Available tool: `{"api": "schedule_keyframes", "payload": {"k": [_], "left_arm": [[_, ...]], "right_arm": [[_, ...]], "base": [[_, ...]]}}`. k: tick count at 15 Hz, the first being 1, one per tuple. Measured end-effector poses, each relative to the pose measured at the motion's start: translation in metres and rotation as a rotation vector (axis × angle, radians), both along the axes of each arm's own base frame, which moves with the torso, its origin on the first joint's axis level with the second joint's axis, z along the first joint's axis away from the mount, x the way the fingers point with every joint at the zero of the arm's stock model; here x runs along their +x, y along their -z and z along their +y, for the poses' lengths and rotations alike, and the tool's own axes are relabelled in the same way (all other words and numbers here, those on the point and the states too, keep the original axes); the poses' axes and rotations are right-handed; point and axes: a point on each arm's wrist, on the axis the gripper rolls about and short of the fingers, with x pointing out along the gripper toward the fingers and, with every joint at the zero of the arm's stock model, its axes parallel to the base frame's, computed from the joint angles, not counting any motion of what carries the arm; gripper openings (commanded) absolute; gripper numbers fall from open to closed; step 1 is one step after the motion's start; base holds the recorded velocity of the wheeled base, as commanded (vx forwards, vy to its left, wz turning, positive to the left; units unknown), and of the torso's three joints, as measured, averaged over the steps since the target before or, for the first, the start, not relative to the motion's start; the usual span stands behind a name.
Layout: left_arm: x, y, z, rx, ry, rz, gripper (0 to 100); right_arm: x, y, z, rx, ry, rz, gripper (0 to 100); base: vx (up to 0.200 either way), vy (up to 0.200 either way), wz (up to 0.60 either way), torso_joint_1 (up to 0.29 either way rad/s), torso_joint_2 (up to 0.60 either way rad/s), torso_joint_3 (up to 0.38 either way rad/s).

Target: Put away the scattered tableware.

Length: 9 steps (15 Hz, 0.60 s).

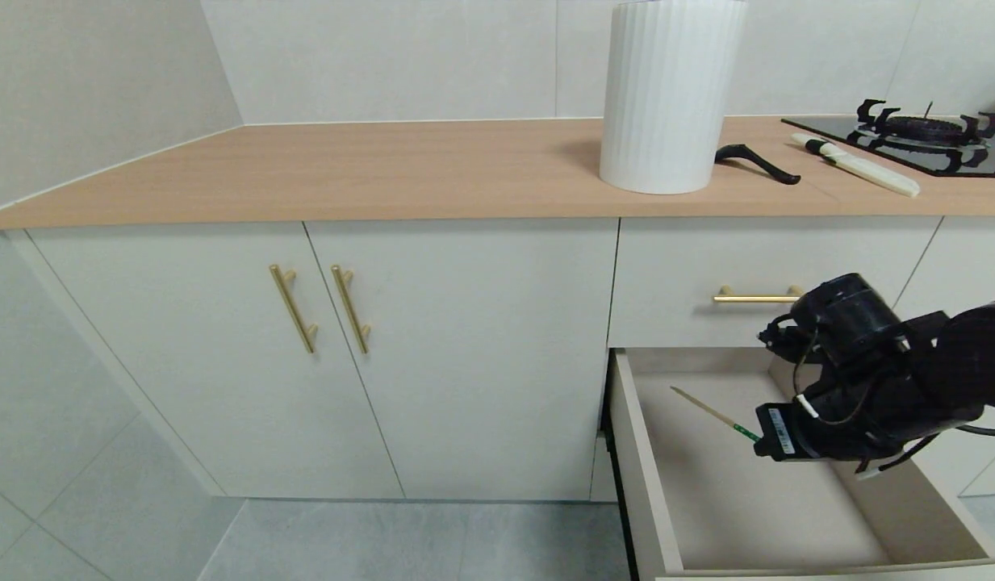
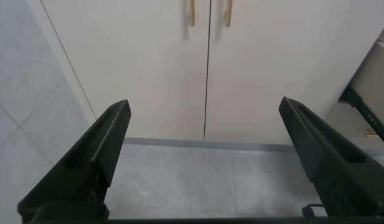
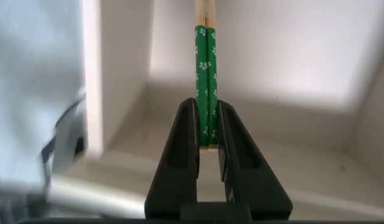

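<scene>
A pair of wooden chopsticks (image 1: pixel 711 413) with green flowered ends (image 3: pixel 205 62) is held in my right gripper (image 1: pixel 762 438), which is shut on those ends (image 3: pixel 207 118). The gripper hangs low over the open drawer (image 1: pixel 636 460) at the lower right, and the chopstick tips point toward the drawer's back left. The pale drawer interior (image 3: pixel 291 74) lies behind the chopsticks. A black-handled utensil (image 1: pixel 759 164) and a white knife (image 1: pixel 860 165) lie on the wooden counter (image 1: pixel 384 169). My left gripper (image 2: pixel 204 112) is open and holds nothing, low in front of the cabinet doors.
A tall white ribbed container (image 1: pixel 670 93) stands on the counter beside the black utensil. A gas stove (image 1: pixel 925 133) sits at the far right. Two cabinet doors with gold handles (image 1: pixel 294 308) are shut at the left. A closed drawer with a gold handle (image 1: pixel 755 297) sits above the open one.
</scene>
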Motion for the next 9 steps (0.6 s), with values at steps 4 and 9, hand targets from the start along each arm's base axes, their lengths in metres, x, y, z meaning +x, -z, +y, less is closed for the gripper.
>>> {"api": "schedule_keyframes", "payload": {"k": [4,9], "left_arm": [[0.000,0.000,0.000,0.000,0.000,0.000,100],[0.000,0.000,0.000,0.000,0.001,0.000,100]], "right_arm": [[0.021,0.045,0.019,-0.040,0.009,-0.018,0],[0.032,0.102,0.024,-0.118,0.035,-0.013,0]], "base": [[0.000,0.000,0.00,0.000,0.00,0.000],[0.000,0.000,0.00,0.000,0.00,0.000]]}}
